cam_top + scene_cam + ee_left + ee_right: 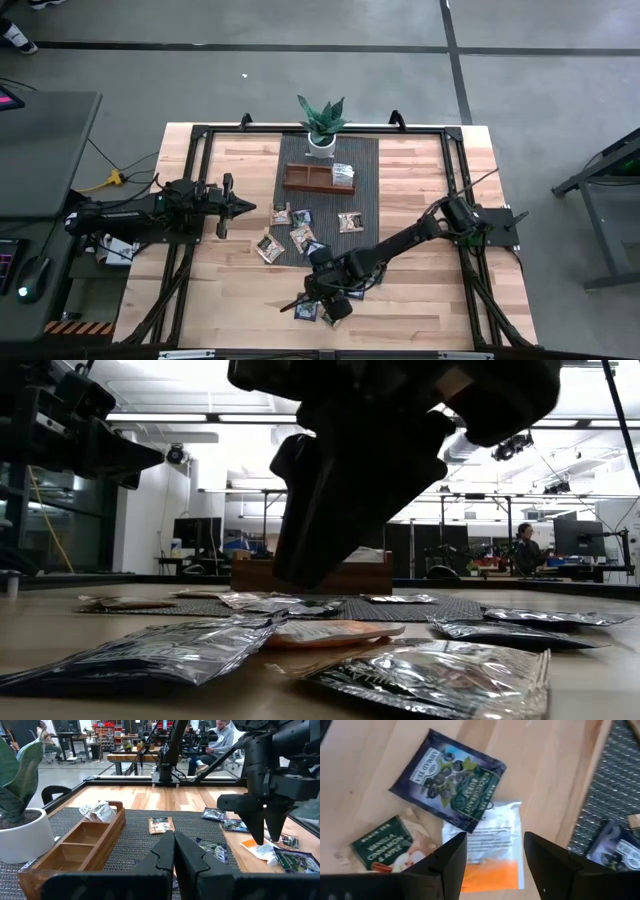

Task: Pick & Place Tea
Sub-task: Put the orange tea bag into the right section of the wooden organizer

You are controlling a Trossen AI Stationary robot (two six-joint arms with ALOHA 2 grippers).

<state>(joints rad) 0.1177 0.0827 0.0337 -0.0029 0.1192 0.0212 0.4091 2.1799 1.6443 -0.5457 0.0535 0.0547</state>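
Two grippers: right gripper (492,865) w/ jaws apart over orange-and-white sachet (492,850), well in front of tray (318,180); left gripper (174,851) clenched, empty, beside tray.

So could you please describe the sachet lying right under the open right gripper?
Start at the right gripper, open over bare wood at the table's near edge. Between its fingers lies a flat white-and-orange paper sachet. Its neighbours are a dark blue sachet overlapping it and a beige one with a green label.

the tea sachets (440,678) look like glossy crinkled foil; the tray (80,845) is smooth wood on a woven mat (135,827).
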